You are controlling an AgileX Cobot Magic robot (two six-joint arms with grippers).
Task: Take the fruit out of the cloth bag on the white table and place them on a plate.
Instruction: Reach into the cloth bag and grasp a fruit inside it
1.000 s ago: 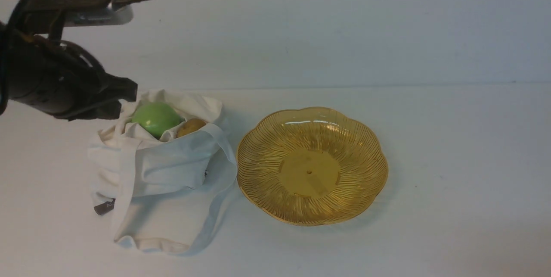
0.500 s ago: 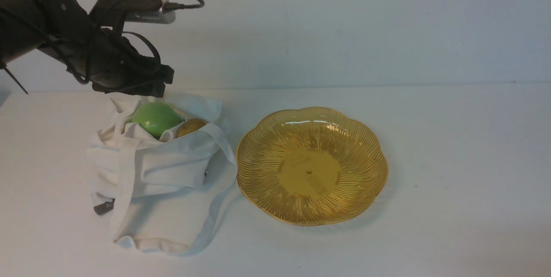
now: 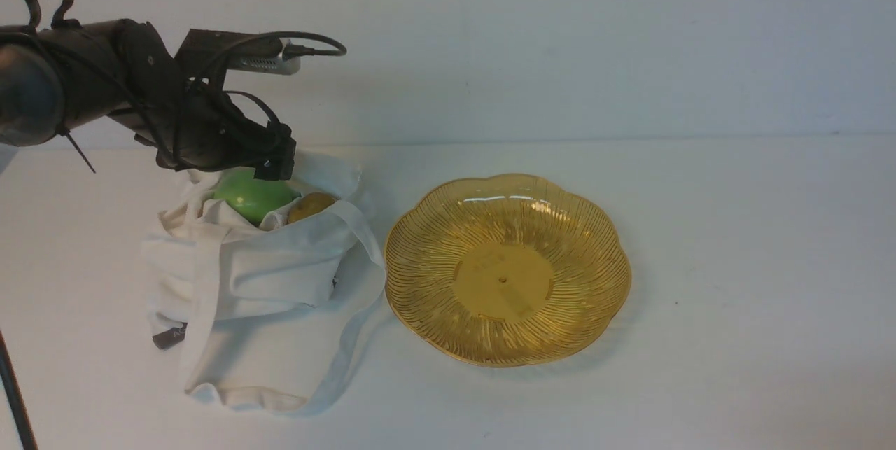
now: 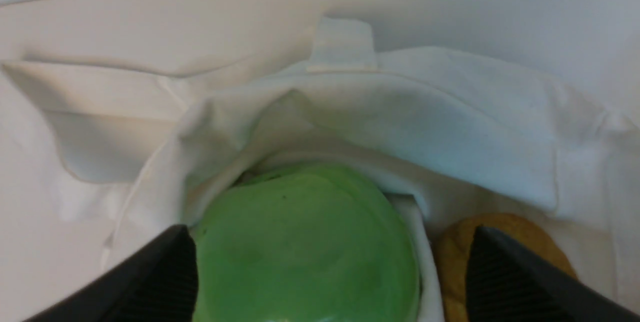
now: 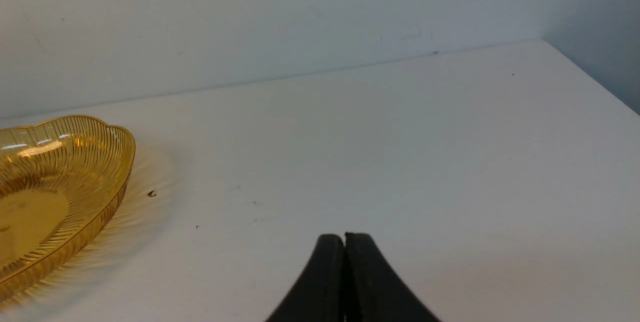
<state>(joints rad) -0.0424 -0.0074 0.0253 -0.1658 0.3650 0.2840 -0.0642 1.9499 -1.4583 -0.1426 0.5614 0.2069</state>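
Note:
The white cloth bag (image 3: pixel 266 296) lies at the left of the white table (image 3: pixel 735 261), mouth open at the far end. Inside sit a green apple (image 3: pixel 252 194) and a smaller yellow-brown fruit (image 3: pixel 310 206). My left gripper (image 3: pixel 262 170) is open just above the apple. In the left wrist view its fingers straddle the apple (image 4: pixel 305 242), one finger over the yellow-brown fruit (image 4: pixel 452 257), with bag cloth (image 4: pixel 400 111) around. The amber glass plate (image 3: pixel 507 338) sits right of the bag, holding nothing; its rim shows in the right wrist view (image 5: pixel 100 172). My right gripper (image 5: pixel 344 237) is shut and empty over bare table.
A pale wall (image 3: pixel 560 37) runs along the table's far edge. The bag's strap handle (image 3: pixel 364 226) loops toward the plate, and a dark grey tag (image 3: pixel 170 335) sticks out at its near left. The table's right edge (image 5: pixel 590 76) shows in the right wrist view.
My left arm has swung right and down from the bag's left side, bringing the open gripper over the green apple. Bag, fruit and plate have not moved.

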